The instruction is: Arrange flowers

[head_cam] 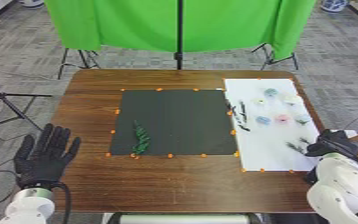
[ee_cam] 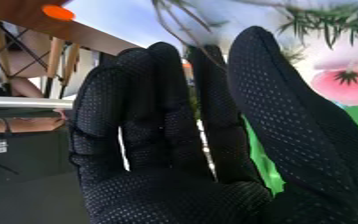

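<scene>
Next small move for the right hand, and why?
I'd likely curl the right hand round the green sprig beside it: its fingers are straight, thin stems cross near the fingertips, and the black mat holds just one leafy stem.

1. The left hand (head_cam: 40,167) wears a matte black fabric glove; below it sits a pale metallic collar (head_cam: 37,193).
2. A black cable (head_cam: 66,197) curves beside that wrist.
3. The left arm (head_cam: 26,207) is white and rounded.
4. The right hand (head_cam: 332,142) is gloved in black too; the right wrist view shows fine pale dots in the weave and raised seams.
5. The right arm (head_cam: 342,182) has smooth, bulging white casings, with small dark marks that may be screws.
</scene>
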